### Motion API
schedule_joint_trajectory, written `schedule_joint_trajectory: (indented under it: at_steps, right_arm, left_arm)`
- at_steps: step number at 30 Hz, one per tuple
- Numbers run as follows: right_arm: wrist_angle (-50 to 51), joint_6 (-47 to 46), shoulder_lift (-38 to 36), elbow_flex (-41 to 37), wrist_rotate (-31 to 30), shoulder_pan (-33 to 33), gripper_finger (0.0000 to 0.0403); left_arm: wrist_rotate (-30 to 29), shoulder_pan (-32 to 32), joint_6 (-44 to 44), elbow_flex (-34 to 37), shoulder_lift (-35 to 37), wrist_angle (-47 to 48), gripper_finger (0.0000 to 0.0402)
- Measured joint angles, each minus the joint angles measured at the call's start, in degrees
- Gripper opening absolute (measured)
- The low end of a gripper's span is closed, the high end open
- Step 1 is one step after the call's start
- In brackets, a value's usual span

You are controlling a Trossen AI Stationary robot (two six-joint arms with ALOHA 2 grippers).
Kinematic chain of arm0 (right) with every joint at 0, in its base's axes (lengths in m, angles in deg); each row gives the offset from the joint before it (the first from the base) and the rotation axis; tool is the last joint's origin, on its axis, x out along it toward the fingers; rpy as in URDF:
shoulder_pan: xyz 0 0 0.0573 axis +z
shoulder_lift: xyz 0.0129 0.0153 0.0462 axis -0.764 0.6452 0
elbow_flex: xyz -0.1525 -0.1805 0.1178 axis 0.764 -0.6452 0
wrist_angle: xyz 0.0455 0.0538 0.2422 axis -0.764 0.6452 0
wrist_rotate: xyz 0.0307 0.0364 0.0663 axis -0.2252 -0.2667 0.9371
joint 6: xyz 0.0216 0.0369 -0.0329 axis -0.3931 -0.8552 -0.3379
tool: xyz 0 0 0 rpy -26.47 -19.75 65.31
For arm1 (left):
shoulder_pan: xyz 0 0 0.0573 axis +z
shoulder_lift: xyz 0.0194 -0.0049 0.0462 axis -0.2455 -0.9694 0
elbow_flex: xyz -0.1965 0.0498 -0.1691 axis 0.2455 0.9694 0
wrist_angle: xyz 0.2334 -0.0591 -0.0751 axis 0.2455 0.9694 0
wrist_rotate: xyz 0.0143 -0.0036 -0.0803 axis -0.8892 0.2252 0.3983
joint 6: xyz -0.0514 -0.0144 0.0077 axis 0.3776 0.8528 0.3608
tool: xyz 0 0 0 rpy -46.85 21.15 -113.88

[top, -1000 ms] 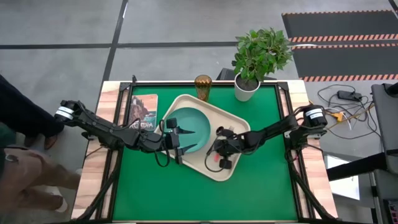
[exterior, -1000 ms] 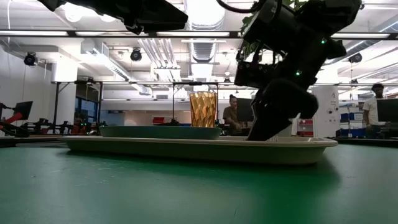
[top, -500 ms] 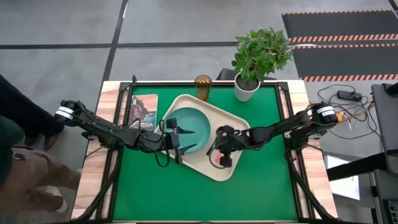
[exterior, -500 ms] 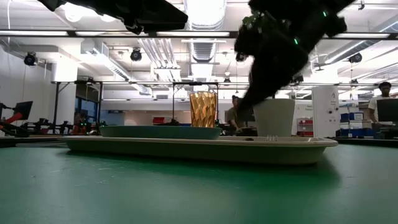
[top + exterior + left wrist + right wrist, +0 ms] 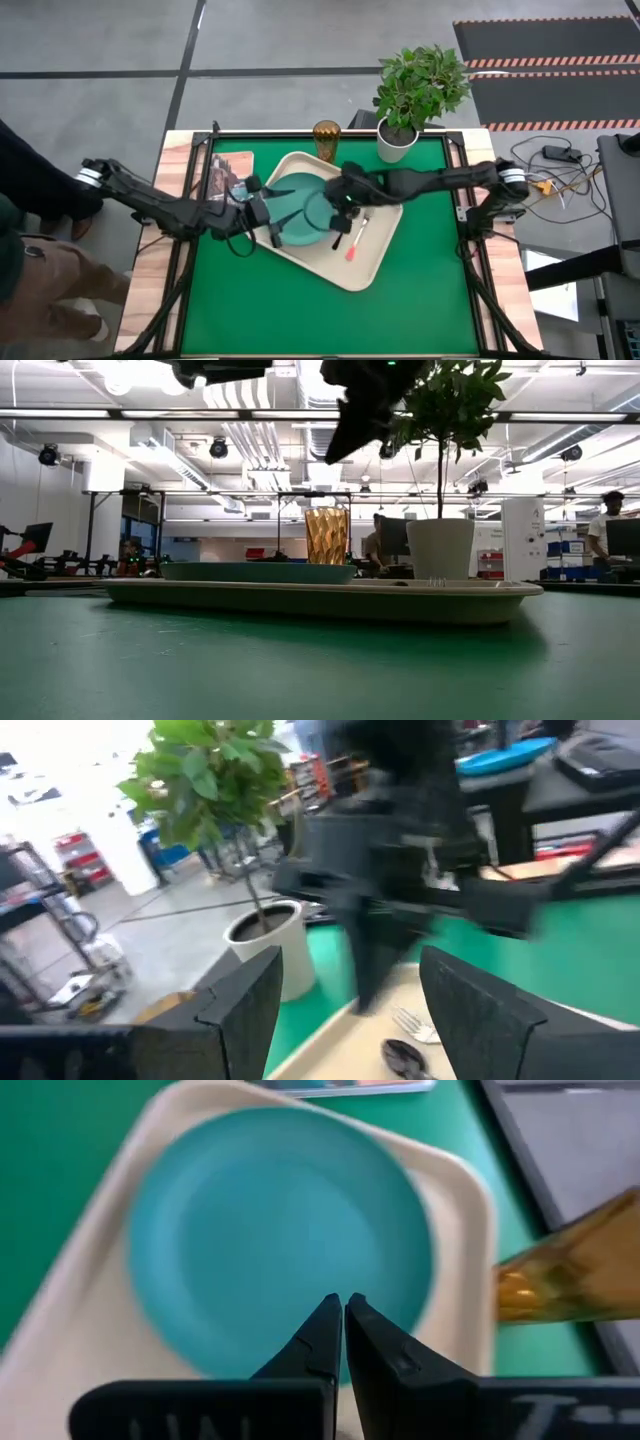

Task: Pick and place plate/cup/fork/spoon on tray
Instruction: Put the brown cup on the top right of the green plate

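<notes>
Right gripper (image 5: 338, 200), jaws closed and empty, hovers over plate (image 5: 300, 207) mid-frame, likely heading for cup (image 5: 326, 139) off tray (image 5: 375, 255). Left gripper (image 5: 262, 208) jaws open, waiting.

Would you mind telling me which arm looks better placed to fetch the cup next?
Probably the right. Its gripper hangs over the plate on the tray, close to the cup standing at the table's far edge, fingers shut and empty. The left gripper sits farther from it, open.
</notes>
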Motion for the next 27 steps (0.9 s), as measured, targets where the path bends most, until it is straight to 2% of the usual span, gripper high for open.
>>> schedule_joint_trajectory:
  at_steps: [5,12,19,22,27]
  right_arm:
    - [8.9,4.2,7.1,13.1,-0.2,-5.8,0.0009]
    - [14.6,9.6,16.4,27.8,-1.1,-13.5,0.0009]
    - [23.6,21.5,24.6,41.0,-1.1,-18.1,0.0012]
    - [27.4,27.2,27.1,44.6,-1.1,-19.3,0.0031]
    - [32.3,32.0,29.7,48.9,-0.7,-21.0,0.0089]
  left_arm:
    - [0.6,-0.4,0.9,3.9,4.0,-0.1,0.0219]
    - [0.6,-0.4,1.6,5.9,7.0,-0.2,0.0219]
    - [0.6,-0.4,1.6,6.3,7.2,0.0,0.0219]
    - [0.6,-0.4,1.6,6.3,7.1,0.2,0.0219]
    - [0.6,-0.4,1.6,6.3,7.2,0.3,0.0219]
